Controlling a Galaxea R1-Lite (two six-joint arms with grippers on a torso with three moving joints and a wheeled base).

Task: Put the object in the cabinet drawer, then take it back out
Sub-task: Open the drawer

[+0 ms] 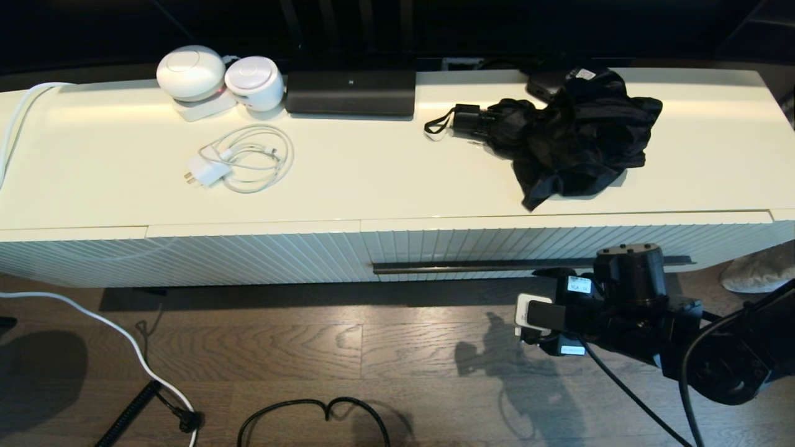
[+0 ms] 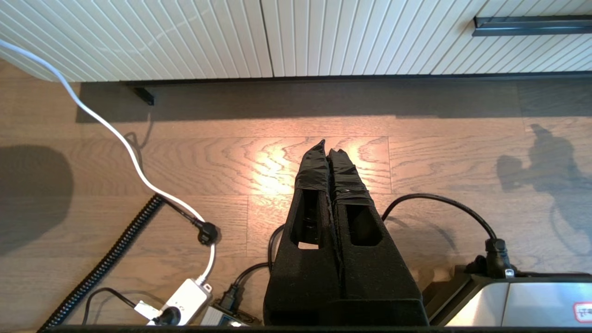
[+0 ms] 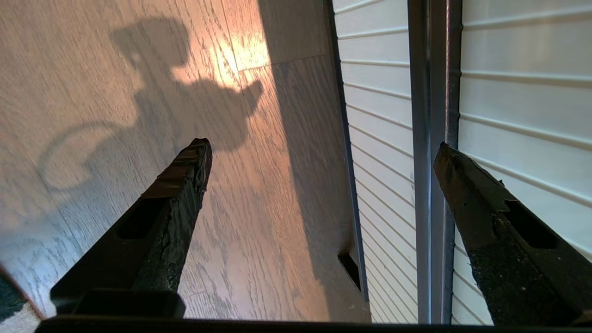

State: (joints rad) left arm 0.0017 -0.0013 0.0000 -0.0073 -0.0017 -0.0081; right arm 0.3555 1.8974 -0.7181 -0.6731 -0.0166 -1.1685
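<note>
Jaws of the right gripper (image 3: pixel 321 152) stand spread wide and empty, one tip against the ribbed front beside the long dark bar handle (image 3: pixel 430 138), the other out over the floor; the bar lies between them but is not yet clasped. Left gripper (image 2: pixel 327 150) hangs low over the floorboards with its jaws pressed together, holding nothing, well clear of the work.

Progress: none of the task is done. The cabinet drawer (image 1: pixel 559 245) is fully closed, flush with the neighbouring panel. The umbrella (image 1: pixel 571 139) lies rumpled on the tabletop (image 1: pixel 385 180) above that drawer, towards the right end, strap loop pointing left.

Clearance: the floor in front of the drawer appears free for it to slide out, though the right arm itself occupies that space. A charger cable (image 1: pixel 245 161) lies well apart to the left. Umbrella fabric reaches near the front edge.
</note>
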